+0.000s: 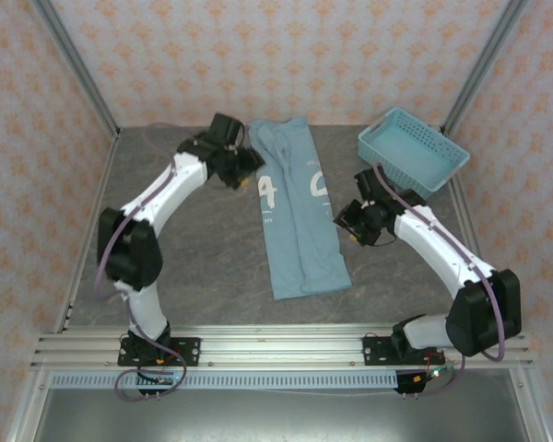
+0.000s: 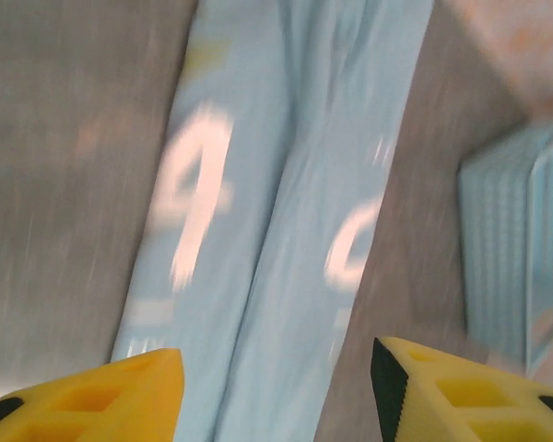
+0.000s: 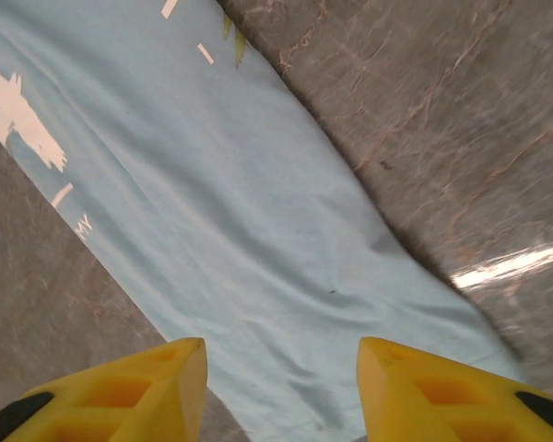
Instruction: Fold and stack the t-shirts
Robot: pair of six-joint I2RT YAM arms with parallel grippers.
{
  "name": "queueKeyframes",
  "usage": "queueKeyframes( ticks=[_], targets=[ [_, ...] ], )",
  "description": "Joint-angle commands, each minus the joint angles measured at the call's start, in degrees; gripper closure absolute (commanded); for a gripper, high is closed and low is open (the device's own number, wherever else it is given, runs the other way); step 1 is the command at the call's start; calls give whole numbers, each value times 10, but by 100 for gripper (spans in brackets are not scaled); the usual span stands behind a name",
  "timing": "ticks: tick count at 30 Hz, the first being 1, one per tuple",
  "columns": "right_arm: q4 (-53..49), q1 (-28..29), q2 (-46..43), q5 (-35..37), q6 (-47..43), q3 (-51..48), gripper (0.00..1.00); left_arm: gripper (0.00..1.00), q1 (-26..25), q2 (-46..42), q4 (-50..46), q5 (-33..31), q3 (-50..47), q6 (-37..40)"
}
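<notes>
grey stone-look table is the biggest thing, and on its middle lies the light blue soft cotton t-shirt. it is folded into one long strip with its sides tucked in and big white letters on top. it runs from the far wall toward the arms. the light blue plastic basket with little holes sits at the far right corner, apart from the shirt. the left gripper hangs by the left edge of the far half of the strip, near the white letters. its yellow fingers are spread wide with nothing in them. the right gripper hangs by the right edge of the strip, fingers also spread and empty. i think the next job is to fold the strip short. it could go wrong if a gripper pinches just the top flap, because then the tucked side would flop open. if one arm lifts sooner than the other, the strip could twist or slide crooked.
</notes>
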Motion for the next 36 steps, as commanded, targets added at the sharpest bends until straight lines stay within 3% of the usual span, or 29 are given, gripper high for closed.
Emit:
queueKeyframes(
  ticks=[1, 5, 8, 13, 19, 22, 28, 31, 36],
  targets=[
    [-65, -8, -16, -29, -133, -27, 52, 45, -69, -36, -31, 68, -177, -10],
    [-74, -13, -29, -50, -162, -82, 51, 44, -164, -120, 59, 78, -347, -116],
    [-56, -13, -38, -71, -157, -121, 51, 42, -213, -141, 120, 60, -400, -183],
    [-45, -13, -49, -73, -156, -161, 51, 41, -259, -116, 151, 35, -398, -224],
    [-44, -13, -54, -76, -160, -174, 51, 44, -277, -97, 167, 27, -396, -240],
    [-42, -13, -57, -76, -156, -182, 51, 53, -277, -78, 165, 31, -388, -235],
    [-46, -12, -62, -54, -135, -188, 51, 84, -277, -38, 177, 26, -372, -227],
    [-39, -11, -61, -54, -120, -198, 52, 98, -277, -39, 132, -2, -363, -210],
    [-2, 20, -43, -60, -95, -213, 53, 100, -277, -84, 84, -23, -400, -198]
  ],
)
